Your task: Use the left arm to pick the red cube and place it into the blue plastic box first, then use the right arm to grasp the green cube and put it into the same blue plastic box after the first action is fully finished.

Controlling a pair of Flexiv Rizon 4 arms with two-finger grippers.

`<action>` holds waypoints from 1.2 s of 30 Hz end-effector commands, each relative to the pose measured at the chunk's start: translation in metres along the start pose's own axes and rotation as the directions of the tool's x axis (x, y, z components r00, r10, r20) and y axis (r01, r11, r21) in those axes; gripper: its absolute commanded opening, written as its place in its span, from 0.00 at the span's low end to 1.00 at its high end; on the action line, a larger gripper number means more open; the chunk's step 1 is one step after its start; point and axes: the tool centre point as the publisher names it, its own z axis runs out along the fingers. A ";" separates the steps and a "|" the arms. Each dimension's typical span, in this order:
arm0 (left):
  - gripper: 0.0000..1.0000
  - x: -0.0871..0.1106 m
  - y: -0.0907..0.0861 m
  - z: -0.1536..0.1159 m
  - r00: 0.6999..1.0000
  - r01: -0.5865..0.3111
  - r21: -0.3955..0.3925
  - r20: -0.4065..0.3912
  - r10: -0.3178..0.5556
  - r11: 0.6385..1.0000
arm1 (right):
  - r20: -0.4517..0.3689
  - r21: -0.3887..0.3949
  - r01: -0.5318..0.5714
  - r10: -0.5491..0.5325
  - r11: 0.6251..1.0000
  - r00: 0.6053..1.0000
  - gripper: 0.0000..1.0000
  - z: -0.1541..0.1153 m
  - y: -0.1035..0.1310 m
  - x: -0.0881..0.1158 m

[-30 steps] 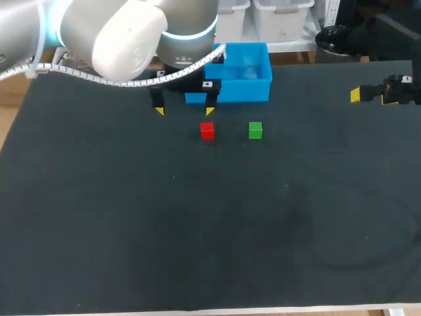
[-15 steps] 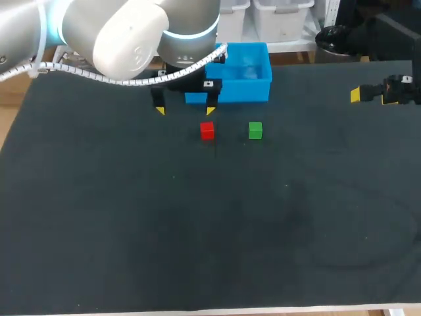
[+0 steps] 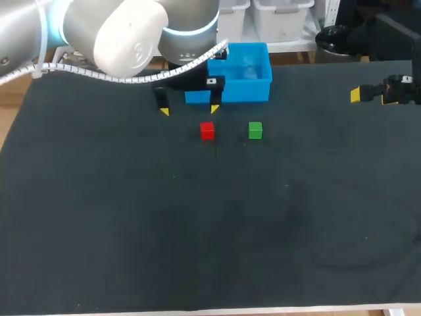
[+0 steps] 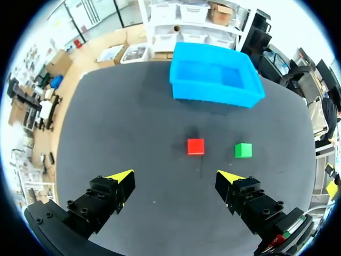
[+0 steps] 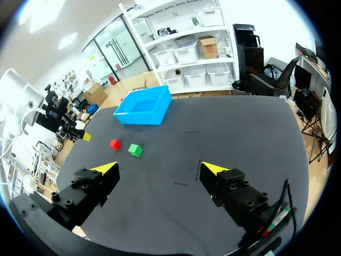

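The red cube (image 3: 207,131) rests on the dark table with the green cube (image 3: 255,130) a short way to its right. Behind them stands the blue plastic box (image 3: 245,81), nothing visible inside. My left gripper (image 3: 189,110) hangs open above the table just behind and left of the red cube. In the left wrist view the red cube (image 4: 195,146) lies ahead of the open left gripper (image 4: 177,176), the green cube (image 4: 243,150) beside it, the box (image 4: 216,74) beyond. My right gripper (image 5: 161,169) stands open at the table's far right, tip (image 3: 356,95) visible, far from both cubes (image 5: 115,144) (image 5: 135,150).
The dark table (image 3: 197,224) stretches wide in front of the cubes with nothing on it. My left arm's large white and grey body (image 3: 125,33) overhangs the back left of the table and hides part of the box's left side.
My left gripper has shifted slightly to the right, toward the red cube. The cubes, box and right arm are as before.
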 end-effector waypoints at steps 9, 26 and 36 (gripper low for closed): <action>1.00 -0.007 -0.014 0.026 0.995 0.041 -0.025 -0.087 -0.043 0.999 | 0.000 0.001 0.000 0.000 1.000 1.000 1.00 0.000 0.000 0.000; 1.00 -0.006 -0.035 0.045 0.994 0.055 0.033 -0.097 -0.052 0.998 | 0.000 0.001 0.000 0.000 1.000 1.000 1.00 0.000 0.000 0.000; 1.00 0.000 -0.035 0.064 0.995 0.022 0.037 -0.094 -0.018 0.999 | 0.000 0.001 0.000 0.000 1.000 1.000 1.00 0.000 0.000 0.000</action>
